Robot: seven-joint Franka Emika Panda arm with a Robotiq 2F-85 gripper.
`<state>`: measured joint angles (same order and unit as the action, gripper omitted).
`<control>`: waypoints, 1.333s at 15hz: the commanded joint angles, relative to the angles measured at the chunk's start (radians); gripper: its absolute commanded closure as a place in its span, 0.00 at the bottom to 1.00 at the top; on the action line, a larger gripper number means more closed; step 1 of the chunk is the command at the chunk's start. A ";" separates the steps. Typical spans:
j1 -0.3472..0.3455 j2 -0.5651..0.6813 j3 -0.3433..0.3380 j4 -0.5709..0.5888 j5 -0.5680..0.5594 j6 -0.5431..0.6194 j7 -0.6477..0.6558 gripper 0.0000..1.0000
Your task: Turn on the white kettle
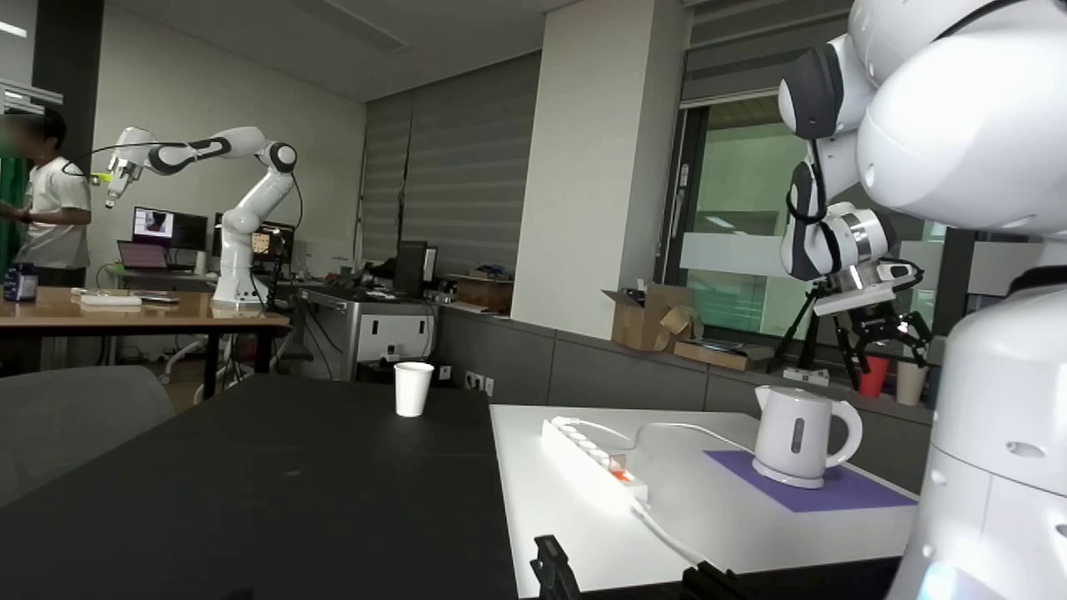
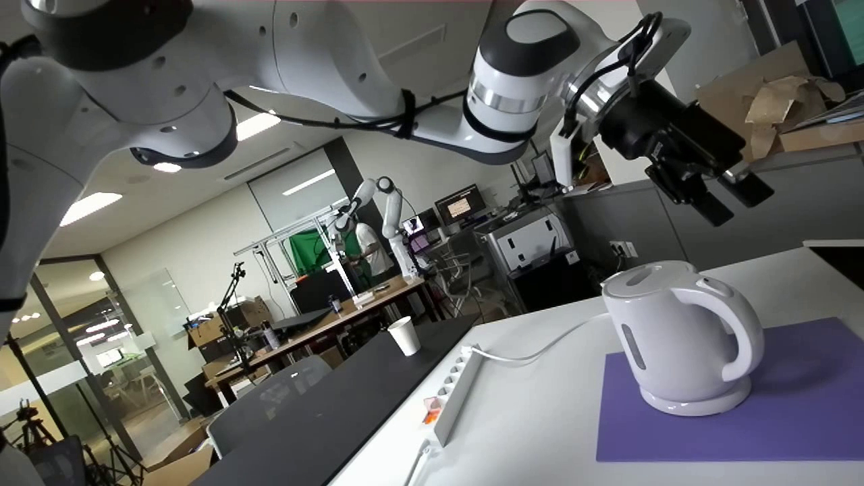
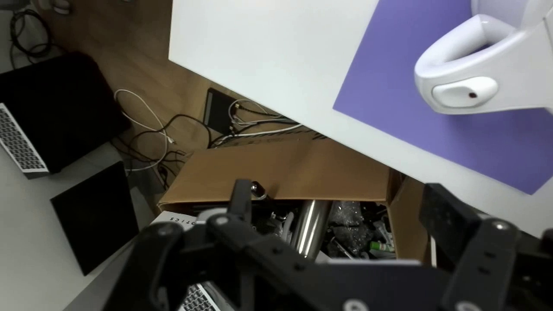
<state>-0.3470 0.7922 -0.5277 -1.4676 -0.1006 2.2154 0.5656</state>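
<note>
The white kettle stands upright on a purple sheet, with its lid closed. It also shows in an exterior view, with its loop handle on the right. In the wrist view the kettle is cut off at the upper right. An oval switch with a small dark dot sits on the handle's top. My gripper is open and empty, above and apart from the kettle, as both exterior views show. In the wrist view its two fingers are wide apart, with the floor area below.
A white power strip with an orange switch lies on the white table; a white cord runs from it towards the kettle. A white paper cup stands on the black table. An open cardboard box lies beyond the table edge.
</note>
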 commanded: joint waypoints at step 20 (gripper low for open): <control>-0.047 0.189 0.076 0.238 0.053 -0.198 -0.002 0.00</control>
<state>-0.3729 1.0062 -0.4807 -1.2191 -0.0895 1.9677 0.5798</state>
